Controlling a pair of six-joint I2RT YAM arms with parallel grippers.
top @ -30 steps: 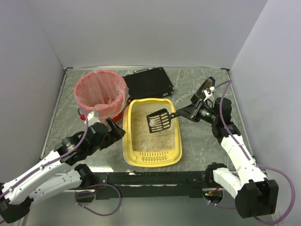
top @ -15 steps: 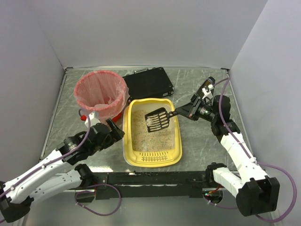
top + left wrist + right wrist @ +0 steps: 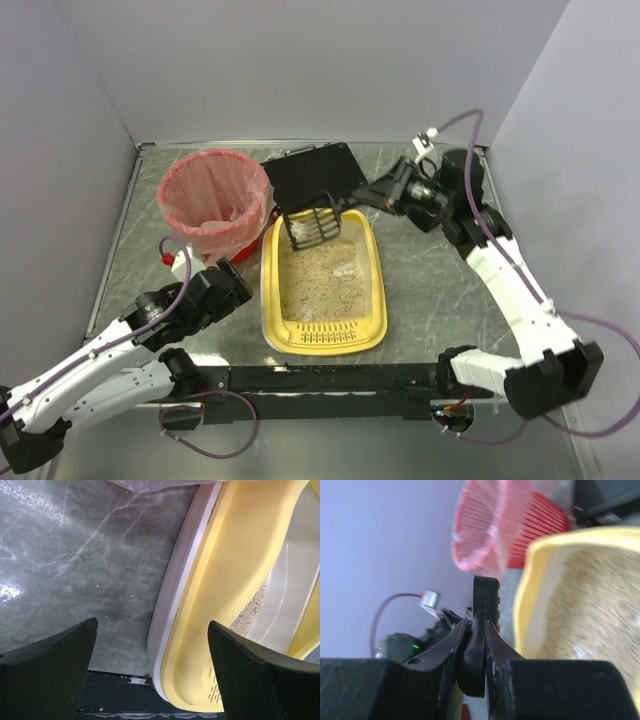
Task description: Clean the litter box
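Scoop [image 3: 313, 228] position is the main change: a second ago its black slotted head lay low and fairly flat over the middle of the litter, and now the right arm has lifted it and swung it to the far end of the litter box [image 3: 270, 300]. There it still hangs fairly flat, just above the far rim. The right gripper [image 3: 375, 192] has stayed clamped on the handle throughout, and the right wrist view shows the handle pinched edge-on between its closed fingers. That move puts the head much nearer the pink-lined bin [image 3: 190, 225], which stands just beyond the tray's far-left corner. The step in hand therefore looks like carrying a scoopful out for dumping, and what is left is a short swing left over the bin's mouth. Whether anything is riding in the scoop is too small to tell from above. The litter box itself has not shifted: it sits mid-table [image 3: 430, 280] between the two arms, slotted strip at the near end, sandy litter still covering its floor. The left gripper [image 3: 230, 285] has turned slightly but remains beside the tray's left rim, jaws wide apart and holding nothing.
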